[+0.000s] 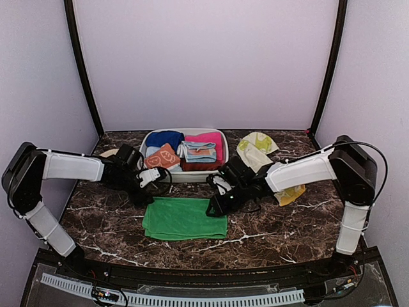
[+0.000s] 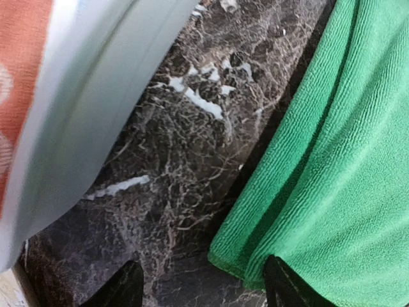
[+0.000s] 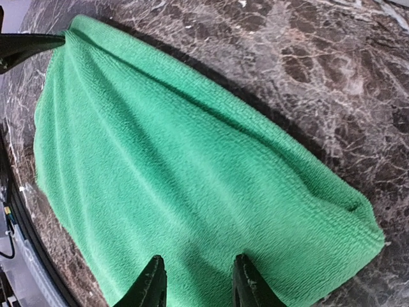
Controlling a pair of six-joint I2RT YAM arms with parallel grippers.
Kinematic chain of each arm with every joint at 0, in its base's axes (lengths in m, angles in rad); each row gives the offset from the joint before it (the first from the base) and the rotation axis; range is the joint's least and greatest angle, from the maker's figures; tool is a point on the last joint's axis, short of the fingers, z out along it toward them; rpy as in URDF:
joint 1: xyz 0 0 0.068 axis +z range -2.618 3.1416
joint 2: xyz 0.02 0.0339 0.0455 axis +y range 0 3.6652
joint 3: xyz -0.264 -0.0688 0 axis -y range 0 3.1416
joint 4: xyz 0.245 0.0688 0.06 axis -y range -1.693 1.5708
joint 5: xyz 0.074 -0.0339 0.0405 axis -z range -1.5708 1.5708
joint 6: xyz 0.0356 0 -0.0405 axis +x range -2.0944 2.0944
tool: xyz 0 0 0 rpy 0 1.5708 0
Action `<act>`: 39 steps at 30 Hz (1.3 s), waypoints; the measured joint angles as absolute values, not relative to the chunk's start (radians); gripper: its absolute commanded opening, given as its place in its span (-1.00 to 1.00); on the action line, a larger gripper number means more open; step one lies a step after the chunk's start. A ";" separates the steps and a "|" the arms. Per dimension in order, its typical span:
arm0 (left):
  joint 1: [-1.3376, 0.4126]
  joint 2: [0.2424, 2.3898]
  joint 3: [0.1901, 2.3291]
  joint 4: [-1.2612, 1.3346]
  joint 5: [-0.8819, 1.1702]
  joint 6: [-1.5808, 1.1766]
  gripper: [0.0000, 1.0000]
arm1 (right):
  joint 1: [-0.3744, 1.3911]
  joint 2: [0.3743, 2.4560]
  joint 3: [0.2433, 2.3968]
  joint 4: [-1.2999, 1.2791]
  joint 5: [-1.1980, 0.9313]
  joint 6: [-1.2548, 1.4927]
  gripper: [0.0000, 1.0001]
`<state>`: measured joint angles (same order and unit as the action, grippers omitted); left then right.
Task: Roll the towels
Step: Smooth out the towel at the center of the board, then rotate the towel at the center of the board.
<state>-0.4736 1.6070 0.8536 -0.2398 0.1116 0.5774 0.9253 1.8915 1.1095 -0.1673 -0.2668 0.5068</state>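
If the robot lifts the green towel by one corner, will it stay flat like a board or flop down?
Probably flop: the green towel lies limp with soft wrinkles. Its fuzzy ribbed weave likely grips the marble table, so pushing would bunch it rather than slide it.

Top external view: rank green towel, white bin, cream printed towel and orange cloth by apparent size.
1. white bin and green towel: near-equal footprint, too close to rank
2. cream printed towel
3. orange cloth, smallest; only partly visible inside the bin
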 measured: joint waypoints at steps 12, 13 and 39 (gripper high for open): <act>-0.480 1.374 0.847 -0.378 0.255 0.682 0.50 | 0.894 1.927 1.279 -0.240 -0.322 0.437 -0.42; -0.488 1.365 0.836 -0.389 0.274 0.690 0.49 | 0.890 1.932 1.266 -0.235 -0.322 0.434 -0.42; -0.744 1.603 0.779 -0.071 -0.064 0.870 0.49 | 1.032 1.688 0.733 0.099 -0.314 0.532 -0.47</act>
<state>-0.7444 1.6032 0.7788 -0.0711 -0.0639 0.8696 1.0321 1.6882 0.7334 0.0990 -0.3138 0.5320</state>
